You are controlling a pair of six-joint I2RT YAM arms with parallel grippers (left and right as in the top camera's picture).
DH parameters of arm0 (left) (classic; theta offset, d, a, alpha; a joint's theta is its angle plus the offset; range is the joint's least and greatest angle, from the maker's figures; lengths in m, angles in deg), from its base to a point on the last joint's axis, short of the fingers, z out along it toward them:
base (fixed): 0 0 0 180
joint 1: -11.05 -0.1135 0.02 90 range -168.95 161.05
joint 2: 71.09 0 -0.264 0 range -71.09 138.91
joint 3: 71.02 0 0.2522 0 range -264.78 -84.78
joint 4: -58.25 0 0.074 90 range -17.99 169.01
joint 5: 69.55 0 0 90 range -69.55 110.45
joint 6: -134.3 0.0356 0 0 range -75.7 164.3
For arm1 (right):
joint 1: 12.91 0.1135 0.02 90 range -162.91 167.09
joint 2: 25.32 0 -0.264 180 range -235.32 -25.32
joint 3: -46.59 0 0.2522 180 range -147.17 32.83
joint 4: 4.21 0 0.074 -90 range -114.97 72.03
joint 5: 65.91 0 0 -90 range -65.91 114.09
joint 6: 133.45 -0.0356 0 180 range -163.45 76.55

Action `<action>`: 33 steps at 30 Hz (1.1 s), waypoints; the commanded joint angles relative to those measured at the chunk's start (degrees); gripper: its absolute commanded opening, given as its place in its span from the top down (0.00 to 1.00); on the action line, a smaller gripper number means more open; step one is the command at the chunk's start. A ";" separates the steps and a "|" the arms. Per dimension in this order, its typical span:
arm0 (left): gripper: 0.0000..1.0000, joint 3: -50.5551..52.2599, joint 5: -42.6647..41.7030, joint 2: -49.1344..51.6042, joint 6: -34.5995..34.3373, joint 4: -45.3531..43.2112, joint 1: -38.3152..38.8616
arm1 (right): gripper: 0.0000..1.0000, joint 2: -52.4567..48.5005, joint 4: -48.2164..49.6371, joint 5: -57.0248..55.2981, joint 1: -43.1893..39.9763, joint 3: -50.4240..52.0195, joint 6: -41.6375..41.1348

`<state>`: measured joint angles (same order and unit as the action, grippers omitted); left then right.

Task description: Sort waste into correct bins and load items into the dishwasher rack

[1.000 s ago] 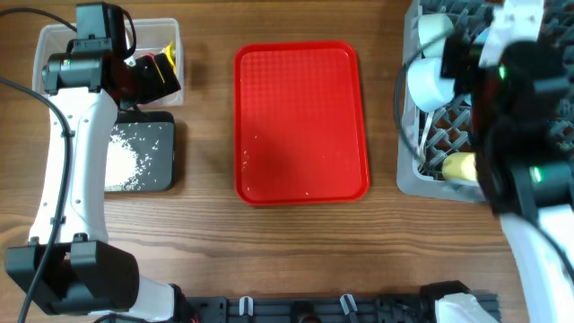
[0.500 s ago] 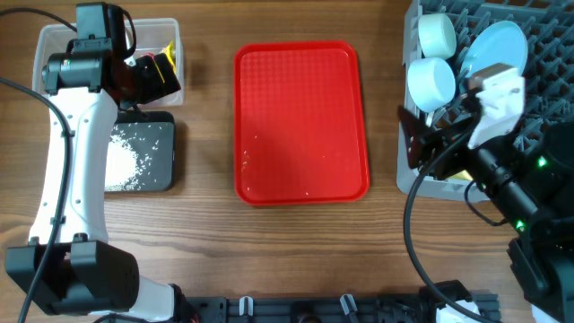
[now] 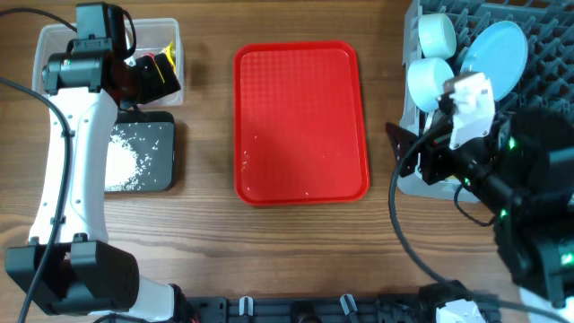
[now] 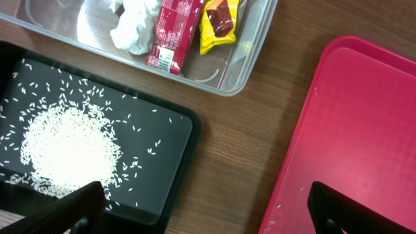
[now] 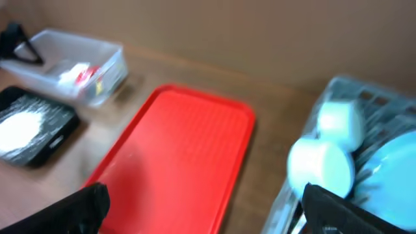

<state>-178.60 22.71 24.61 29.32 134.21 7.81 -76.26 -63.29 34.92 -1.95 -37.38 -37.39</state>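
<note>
Red tray (image 3: 300,99): lies flat in the middle of the wooden table (image 3: 206,233), with only a few stray white grains near its left and near edges.
Clear tub (image 4: 252,60): sits at the far left of the table and holds three pieces of waste, packed close together.
Crumpled white tissue (image 4: 133,29): in the tub, leftmost of the three.
Red wrapper (image 4: 172,32): in the tub, between the tissue and the yellow wrapper.
Yellow wrapper (image 4: 218,23): in the tub, nearest its right wall.
Black tray (image 4: 175,140): just in front of the tub.
Rice grains (image 4: 65,146): one white heap in the black tray, with loose grains scattered around it.
Dishwasher rack (image 3: 547,45): at the right edge of the table.
Far bowl (image 3: 437,34): on its side at the rack's left side.
Near bowl (image 3: 429,82): just in front of the far bowl.
Light blue plate (image 3: 493,54): upright among the pegs, right of the bowls.
Left gripper (image 4: 205,211): hangs above the tub's near right corner, jaws wide apart, nothing between them.
Right gripper (image 5: 208,211): above the rack's near left corner, facing the red tray. Its jaws are spread wide and empty, and its wrist view is blurred.
</note>
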 commanded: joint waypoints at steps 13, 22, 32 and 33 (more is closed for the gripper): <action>0.00 0.07 -0.24 0.35 -0.48 0.02 -0.26 | 0.00 40.44 37.09 1.57 -3.61 52.61 2.38; 0.00 0.07 -0.24 0.35 -0.48 0.02 -0.26 | 0.00 50.77 46.95 -0.79 -3.65 69.02 -7.67; 0.00 0.07 -0.24 0.35 -0.48 0.02 -0.26 | 0.00 50.77 46.10 -2.27 -3.67 69.92 -7.67; 0.00 0.07 -0.24 0.35 -0.48 0.02 -0.26 | 0.00 50.77 46.07 -2.27 -3.67 69.92 -7.67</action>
<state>-178.60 22.71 24.61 29.32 134.19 7.81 -26.47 -17.48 33.96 -5.25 32.45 -43.88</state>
